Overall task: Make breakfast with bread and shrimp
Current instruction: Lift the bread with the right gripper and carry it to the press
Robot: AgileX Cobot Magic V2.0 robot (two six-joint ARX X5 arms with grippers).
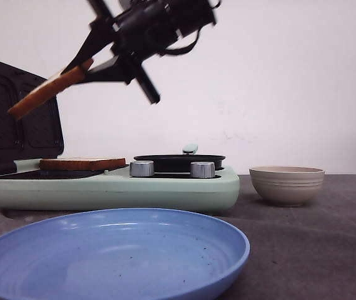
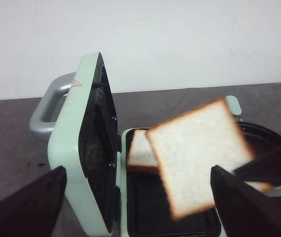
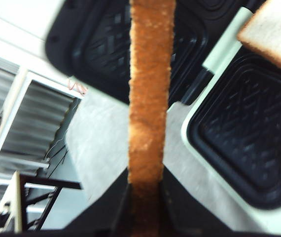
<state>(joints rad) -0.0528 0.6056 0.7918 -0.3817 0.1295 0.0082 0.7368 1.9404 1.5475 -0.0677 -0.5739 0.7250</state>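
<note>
My right gripper [image 1: 89, 64] is shut on one bread slice [image 1: 47, 90] and holds it tilted in the air above the left side of the mint-green sandwich maker [image 1: 165, 190]. That slice runs edge-on between the right gripper [image 3: 145, 185] in its wrist view. A second bread slice [image 1: 81, 164] lies flat on the black hotplate [image 2: 145, 207]. My left gripper [image 2: 138, 173] is open and empty, looking down at the held slice [image 2: 199, 153] and the lying slice [image 2: 140, 150]. No shrimp is in view.
The sandwich maker's lid [image 1: 15, 112] stands open at the left, with a grey handle [image 2: 47, 108]. A black pan [image 1: 179, 161] sits on its right half behind two silver knobs. A beige bowl [image 1: 286, 184] stands to the right, and a blue plate [image 1: 115, 256] lies in front.
</note>
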